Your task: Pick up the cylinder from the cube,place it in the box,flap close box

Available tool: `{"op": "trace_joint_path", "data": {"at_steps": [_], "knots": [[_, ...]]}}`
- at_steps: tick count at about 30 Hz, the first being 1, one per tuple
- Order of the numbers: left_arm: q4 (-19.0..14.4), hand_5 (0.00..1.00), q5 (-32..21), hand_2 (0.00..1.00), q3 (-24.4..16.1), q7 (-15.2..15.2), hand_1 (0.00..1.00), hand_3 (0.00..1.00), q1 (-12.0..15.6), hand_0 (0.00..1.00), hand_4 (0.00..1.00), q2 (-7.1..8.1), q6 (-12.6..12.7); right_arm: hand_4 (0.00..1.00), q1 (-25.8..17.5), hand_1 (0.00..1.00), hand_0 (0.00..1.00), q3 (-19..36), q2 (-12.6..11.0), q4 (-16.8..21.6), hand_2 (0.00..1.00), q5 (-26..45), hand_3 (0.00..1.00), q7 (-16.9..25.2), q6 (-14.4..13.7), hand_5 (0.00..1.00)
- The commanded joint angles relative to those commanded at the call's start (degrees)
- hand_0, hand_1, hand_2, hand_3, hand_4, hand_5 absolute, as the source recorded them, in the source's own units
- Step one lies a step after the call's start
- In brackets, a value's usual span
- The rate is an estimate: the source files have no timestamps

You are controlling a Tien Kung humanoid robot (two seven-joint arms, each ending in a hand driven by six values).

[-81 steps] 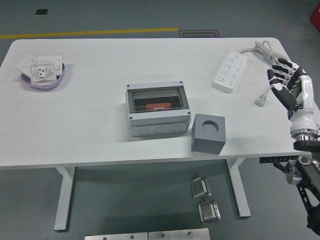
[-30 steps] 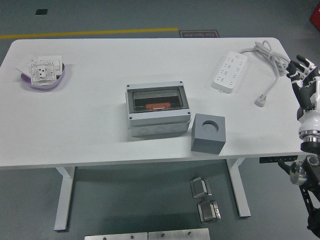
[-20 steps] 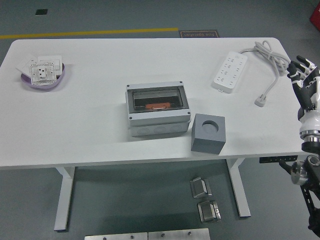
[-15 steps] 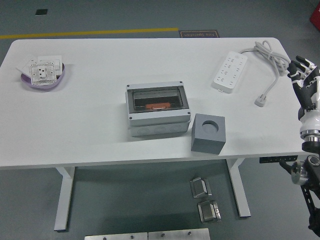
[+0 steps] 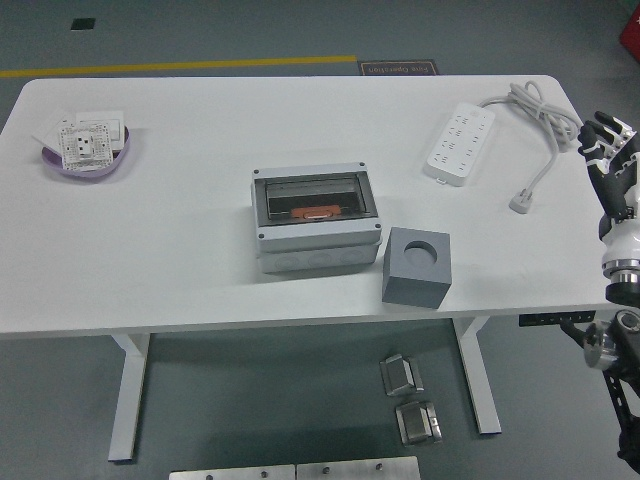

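Observation:
A grey box (image 5: 317,220) with a dark see-through flap lying shut over its top sits at the middle of the white table (image 5: 200,260). An orange cylinder (image 5: 316,212) shows through the flap, inside the box. Right of the box stands the grey cube (image 5: 416,266), whose round top hole is empty. My right hand (image 5: 606,150) hangs beyond the table's right edge, fingers relaxed and holding nothing, far from box and cube. The left arm is out of view.
A white power strip (image 5: 460,142) with its cable and plug (image 5: 522,203) lies at the back right. A purple bowl (image 5: 85,150) with white switch plates sits at the far left. Metal parts lie on the floor under the table.
The right hand has drawn back rightward from over the table's edge near the plug to beyond the edge. Box, cylinder and cube have not moved.

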Motion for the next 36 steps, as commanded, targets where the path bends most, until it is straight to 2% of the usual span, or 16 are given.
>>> {"op": "trace_joint_path", "data": {"at_steps": [11,22,36], "knots": [[0.00,0.144,-0.77,0.769,0.62,0.14,0.768,0.885,-0.13,0.746,0.588,0.34,0.11,0.908,0.04,0.683,0.705,0.10,0.08,-0.26,0.719,-0.14,0.708,-0.10,-0.11,0.587],[0.00,0.145,3.17,0.770,-3.18,0.35,0.768,0.885,0.16,0.747,0.590,-0.12,-0.23,0.907,1.14,0.682,0.708,-1.03,0.56,-0.23,0.718,-0.11,0.707,0.03,-0.16,0.581],[0.00,0.145,2.26,0.770,-2.68,0.17,0.767,0.885,0.20,0.746,0.592,0.52,-0.16,0.904,1.64,0.683,0.710,-2.90,0.40,-0.21,0.718,-0.27,0.712,0.44,-1.20,0.569]]}}
